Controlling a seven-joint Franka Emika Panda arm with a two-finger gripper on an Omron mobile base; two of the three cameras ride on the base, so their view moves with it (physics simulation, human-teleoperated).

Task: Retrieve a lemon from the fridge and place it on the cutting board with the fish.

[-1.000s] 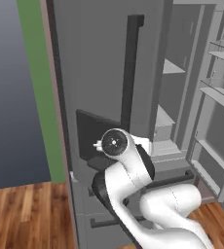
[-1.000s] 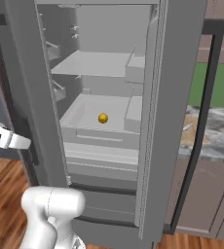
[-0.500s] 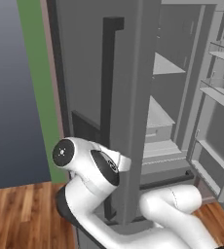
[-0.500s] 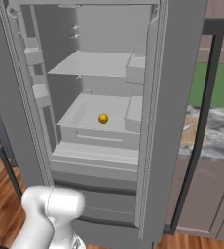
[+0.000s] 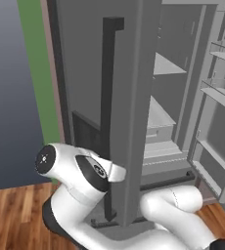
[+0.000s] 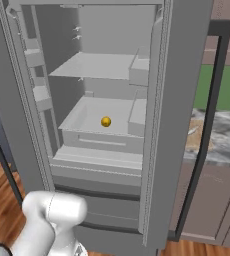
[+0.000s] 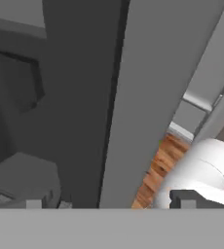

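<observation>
Fridge (image 6: 184,100) doors open, lemon (image 6: 106,121) on shelf at 12 o'clock; gripper state unclear, nothing visibly held; next reach in.

Counts: 1 fridge (image 6: 182,100), both upper doors open. 1 lemon (image 6: 106,121), in the bin on the lower of 2 shelves inside. 2 dark door handles: 1 (image 5: 109,97) on the left door, 1 (image 6: 207,130) on the right door. 1 board (image 6: 193,136) on the desk (image 6: 227,145) right of the fridge; anything on it is too small to count.
</observation>
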